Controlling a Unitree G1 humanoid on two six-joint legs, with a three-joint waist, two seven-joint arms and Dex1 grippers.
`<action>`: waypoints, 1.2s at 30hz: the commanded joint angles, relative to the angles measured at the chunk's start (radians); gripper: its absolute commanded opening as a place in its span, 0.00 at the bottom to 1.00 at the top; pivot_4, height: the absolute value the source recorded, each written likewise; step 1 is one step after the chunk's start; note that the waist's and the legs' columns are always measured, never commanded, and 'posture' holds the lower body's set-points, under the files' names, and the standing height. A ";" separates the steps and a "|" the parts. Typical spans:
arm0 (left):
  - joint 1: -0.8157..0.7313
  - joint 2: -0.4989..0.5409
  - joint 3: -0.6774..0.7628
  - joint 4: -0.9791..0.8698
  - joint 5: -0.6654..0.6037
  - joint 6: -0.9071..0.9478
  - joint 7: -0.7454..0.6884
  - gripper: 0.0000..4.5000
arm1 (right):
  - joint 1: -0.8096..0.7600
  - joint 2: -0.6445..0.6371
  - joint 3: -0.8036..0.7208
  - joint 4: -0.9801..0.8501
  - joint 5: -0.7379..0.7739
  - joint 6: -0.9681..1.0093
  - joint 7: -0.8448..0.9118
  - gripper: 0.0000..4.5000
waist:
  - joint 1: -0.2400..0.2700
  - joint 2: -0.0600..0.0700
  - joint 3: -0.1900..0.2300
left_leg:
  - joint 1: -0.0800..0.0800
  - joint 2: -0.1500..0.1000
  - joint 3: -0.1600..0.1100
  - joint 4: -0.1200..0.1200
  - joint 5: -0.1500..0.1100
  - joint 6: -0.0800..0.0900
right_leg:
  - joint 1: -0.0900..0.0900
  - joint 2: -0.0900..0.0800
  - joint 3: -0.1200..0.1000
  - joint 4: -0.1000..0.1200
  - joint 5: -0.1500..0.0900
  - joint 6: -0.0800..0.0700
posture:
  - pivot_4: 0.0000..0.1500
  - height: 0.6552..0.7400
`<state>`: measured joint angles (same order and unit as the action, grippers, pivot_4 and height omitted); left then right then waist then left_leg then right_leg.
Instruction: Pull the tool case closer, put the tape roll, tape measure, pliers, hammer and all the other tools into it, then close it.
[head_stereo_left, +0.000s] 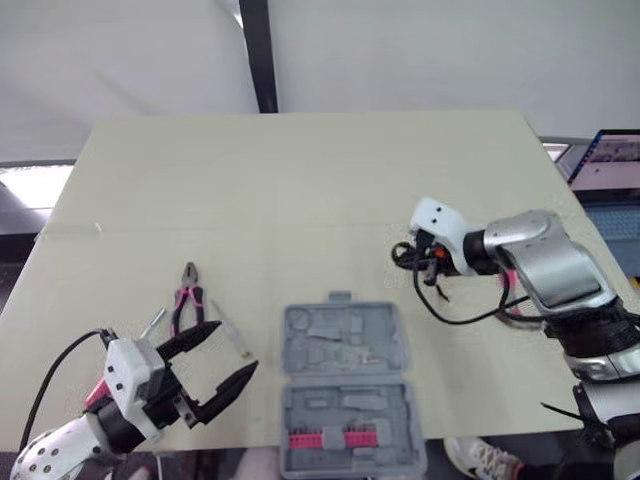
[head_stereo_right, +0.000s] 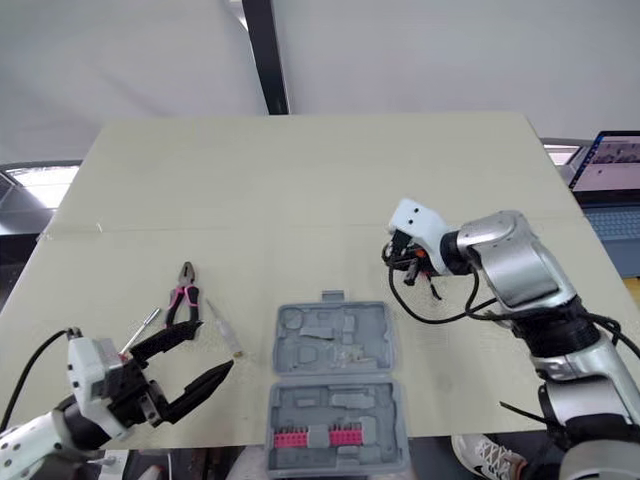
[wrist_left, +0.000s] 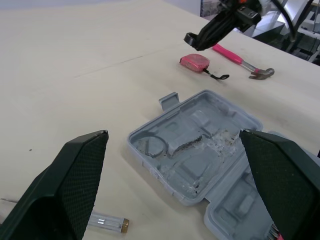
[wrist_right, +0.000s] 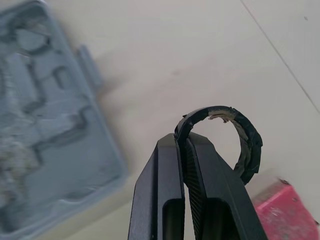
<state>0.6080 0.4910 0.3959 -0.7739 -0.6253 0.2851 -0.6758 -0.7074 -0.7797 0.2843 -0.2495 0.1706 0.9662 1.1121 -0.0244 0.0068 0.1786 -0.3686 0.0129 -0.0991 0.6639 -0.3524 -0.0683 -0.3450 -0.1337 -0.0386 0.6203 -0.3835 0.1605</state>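
The grey tool case (head_stereo_left: 345, 345) lies open at the table's front middle, with pink bits (head_stereo_left: 330, 438) in its near half. My right gripper (wrist_right: 182, 142) hovers over the table to the right of the case, shut on the black tape roll (wrist_right: 247, 142). A pink tape measure (wrist_left: 195, 62) and a pink-handled hammer (wrist_left: 245, 57) lie on the table near that gripper. Pliers (head_stereo_left: 187, 300) and two screwdrivers (head_stereo_left: 232, 335) (head_stereo_left: 152, 323) lie left of the case. My left gripper (head_stereo_left: 232, 348) stands open just in front of them, holding nothing.
The table's front edge (head_stereo_left: 240, 445) runs close under the case and my left gripper. A laptop (head_stereo_left: 615, 160) sits beyond the table's right edge. The far half of the table (head_stereo_left: 300, 180) is bare.
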 joint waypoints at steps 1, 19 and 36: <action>0.044 -0.001 0.045 -0.012 -0.015 -0.024 -0.018 1.00 | 0.022 0.008 -0.025 -0.191 0.105 0.139 -0.008 0.01 | 0.002 0.000 0.000 | 0.000 0.000 0.000 0.000 0.000 0.000 | 0.000 0.000 0.000 0.000 0.000 0.000 | 1.00 1.00; 0.174 -0.044 0.103 0.068 0.000 -0.129 -0.117 1.00 | 0.015 0.341 0.140 -0.158 0.207 0.251 -0.285 0.01 | -0.001 0.000 0.000 | 0.000 0.000 0.000 0.000 0.000 0.000 | -0.001 0.000 0.001 0.001 0.000 0.000 | 1.00 1.00; 0.138 -0.025 0.076 0.096 0.003 -0.143 -0.137 1.00 | -0.045 0.461 0.286 0.122 0.093 0.022 -0.318 0.01 | -0.004 0.000 0.000 | 0.000 0.000 0.000 0.000 0.000 0.000 | -0.003 0.000 0.001 0.002 0.000 0.000 | 1.00 1.00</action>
<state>0.7464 0.4555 0.4686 -0.6562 -0.6192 0.1511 -0.8039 -0.7405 -0.3303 0.5653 -0.1249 0.2725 1.0172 0.7934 -0.0288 0.0066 0.1786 -0.3690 0.0126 -0.0993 0.6634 -0.3522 -0.0685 -0.3478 -0.1338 -0.0377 0.6223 -0.3835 0.1604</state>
